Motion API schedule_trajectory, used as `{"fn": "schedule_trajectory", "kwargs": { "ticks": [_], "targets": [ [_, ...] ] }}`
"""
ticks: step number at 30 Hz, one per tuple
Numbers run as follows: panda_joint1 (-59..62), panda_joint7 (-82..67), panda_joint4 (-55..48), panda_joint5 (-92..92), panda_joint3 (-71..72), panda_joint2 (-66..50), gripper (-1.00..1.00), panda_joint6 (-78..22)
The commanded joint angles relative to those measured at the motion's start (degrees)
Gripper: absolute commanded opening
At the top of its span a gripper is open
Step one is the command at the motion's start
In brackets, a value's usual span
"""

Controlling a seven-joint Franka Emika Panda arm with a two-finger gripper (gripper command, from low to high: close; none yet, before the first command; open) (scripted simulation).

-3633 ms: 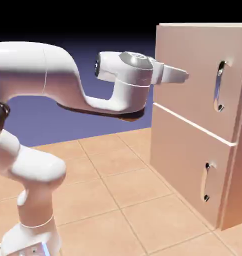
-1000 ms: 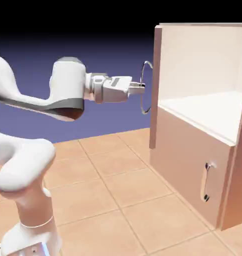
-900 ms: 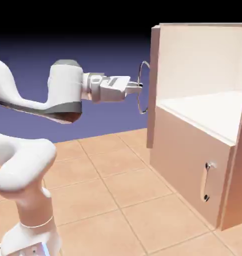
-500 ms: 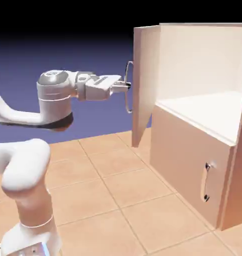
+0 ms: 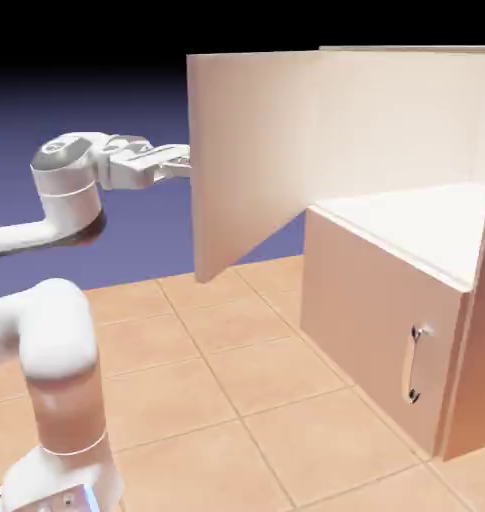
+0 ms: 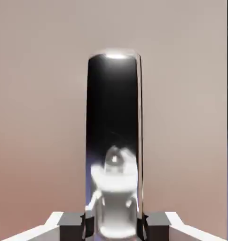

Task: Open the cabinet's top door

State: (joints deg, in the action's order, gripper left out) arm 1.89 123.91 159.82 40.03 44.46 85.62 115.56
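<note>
One handle (image 6: 114, 113) is gripped by the gripper (image 6: 114, 228), its jaws closed on the bar from both sides. The top door (image 5: 251, 150) is swung wide from the cabinet (image 5: 381, 300), toward the exterior view's left, and the pale interior (image 5: 406, 130) is exposed.

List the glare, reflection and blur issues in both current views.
Exterior view: the cabinet's inner shelf is washed out nearly white, and the backdrop fades to black at the top. Hand view: the handle mirrors a soft-edged pale shape low down, with a bright glint at its top; the door behind it looks smooth and textureless.
</note>
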Motion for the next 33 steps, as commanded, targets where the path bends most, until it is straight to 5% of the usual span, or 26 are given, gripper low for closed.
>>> {"fn": "schedule_trajectory", "kwargs": {
  "ticks": [1, 13, 33],
  "targets": [
    [0.3, -0.1, -1.5, -1.5, 1.8, -0.4, -1.00, -2.6],
    [13.3, -1.5, -25.7, -13.4, 18.3, -4.5, -1.00, -29.2],
    [43.0, -8.6, -67.2, -18.2, 28.8, -4.8, -1.00, -60.3]
  ]
}}
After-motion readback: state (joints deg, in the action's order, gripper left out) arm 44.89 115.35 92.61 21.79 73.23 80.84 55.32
